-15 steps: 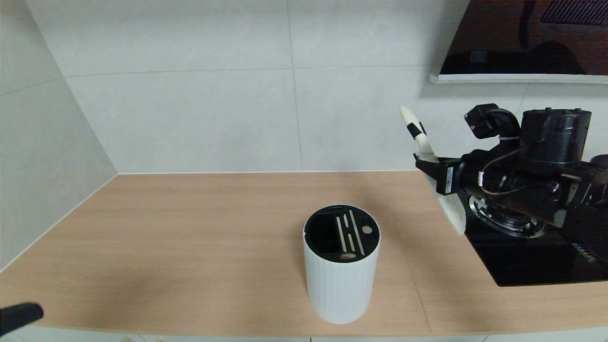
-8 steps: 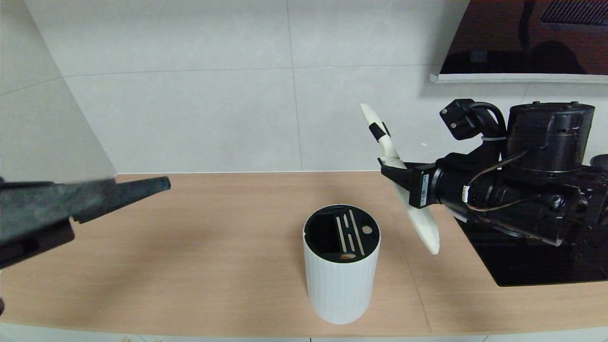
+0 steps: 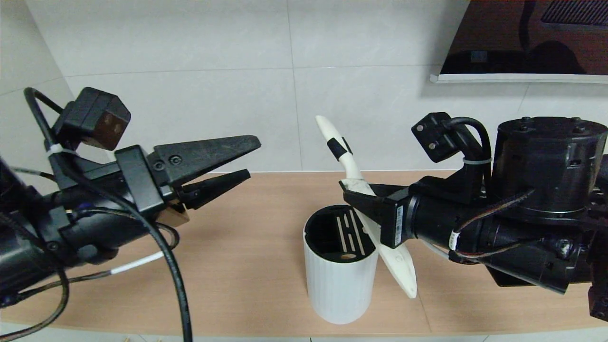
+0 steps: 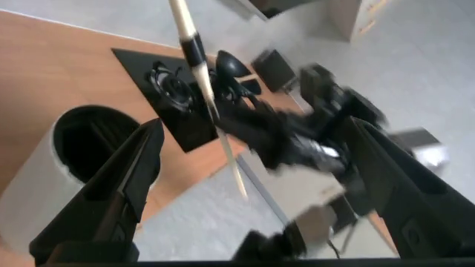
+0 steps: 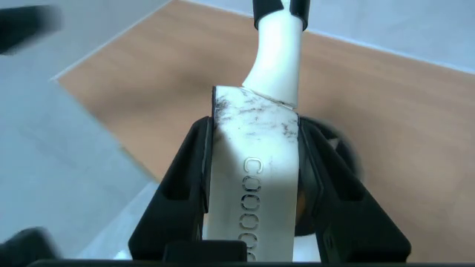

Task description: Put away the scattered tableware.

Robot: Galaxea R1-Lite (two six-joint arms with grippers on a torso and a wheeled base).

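Within the last second the spatula [image 3: 350, 164] has been carried leftward by the right pincer [image 3: 361, 199], clenched on its neck, to the holder's [image 3: 339, 280] right rim, and the left pincer [image 3: 251, 157], spread and empty, has been raised nearby. A handover to the left pincer is judged near. The long axis is held steeply slanted above the surface [image 3: 237, 266], handle up-left, blade down-right

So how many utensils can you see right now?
1. A white spatula held by the right gripper, jaws shut on it, tilted by the right rim of the white holder. More could be hidden in the holder's dark compartments.
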